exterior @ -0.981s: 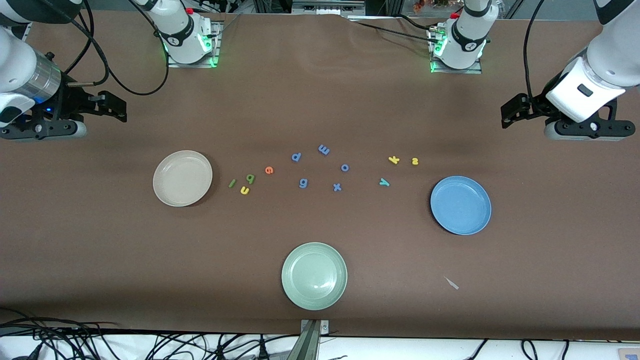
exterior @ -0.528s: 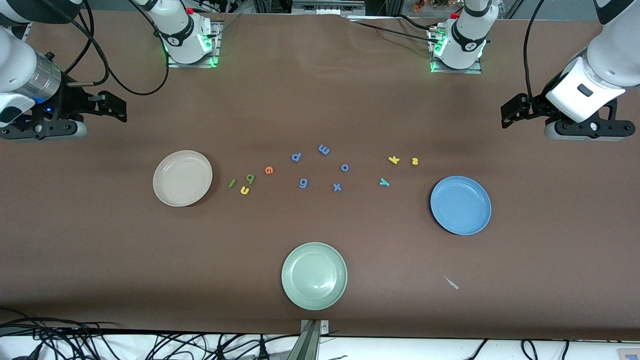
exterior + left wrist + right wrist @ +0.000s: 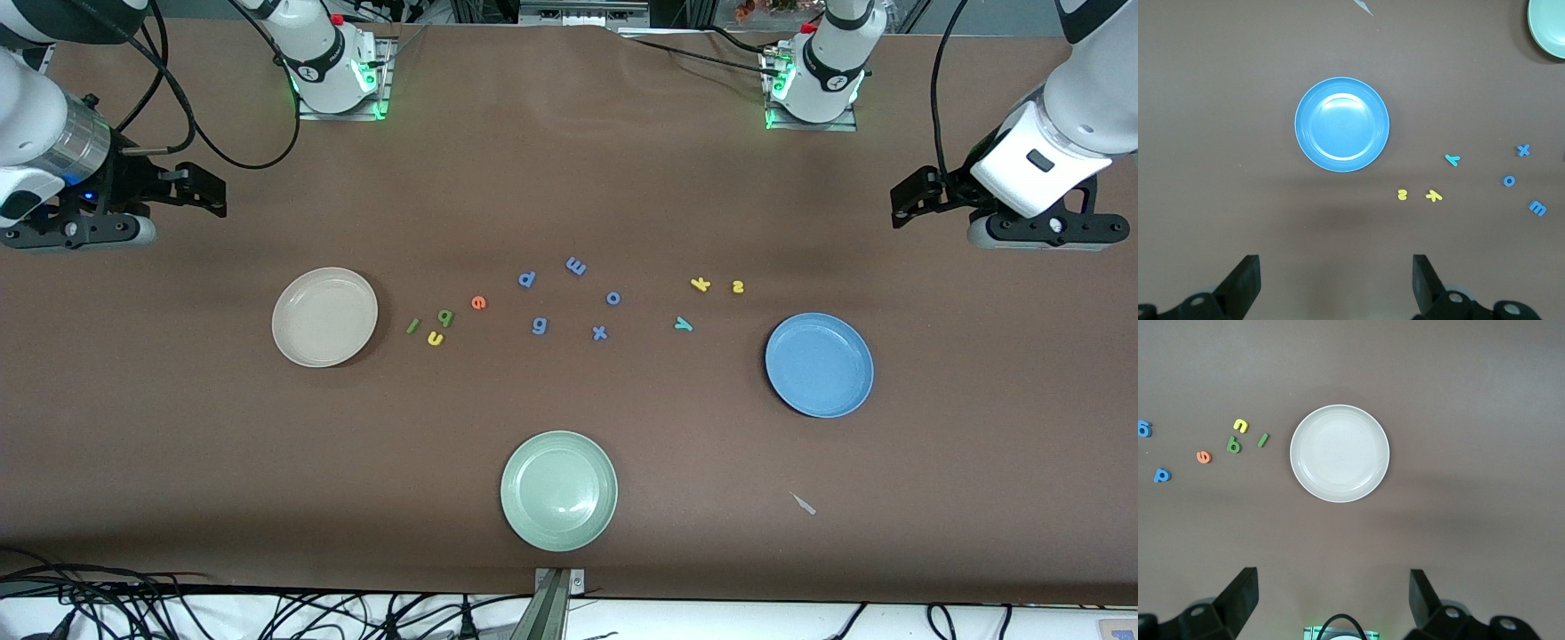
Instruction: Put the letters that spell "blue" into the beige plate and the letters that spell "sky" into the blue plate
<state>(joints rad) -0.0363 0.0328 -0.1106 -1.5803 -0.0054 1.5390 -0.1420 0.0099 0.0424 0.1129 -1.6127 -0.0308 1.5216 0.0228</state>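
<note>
The beige plate [image 3: 324,317] lies toward the right arm's end of the table. Beside it lie the green l [image 3: 412,326], green b [image 3: 444,317], yellow u [image 3: 435,338] and orange e [image 3: 478,302]. The blue plate [image 3: 819,364] lies toward the left arm's end, with the yellow k [image 3: 701,284], yellow s [image 3: 737,286] and teal y [image 3: 683,324] close by. My left gripper [image 3: 1336,280] hangs open and empty high above bare table near the blue plate [image 3: 1342,125]. My right gripper [image 3: 1335,597] is likewise open and empty near the beige plate [image 3: 1339,453].
Several periwinkle letters [image 3: 576,265] are scattered between the two groups. A pale green plate [image 3: 558,490] sits nearer the front camera, at the table's middle. A small pale scrap [image 3: 804,503] lies near the front edge.
</note>
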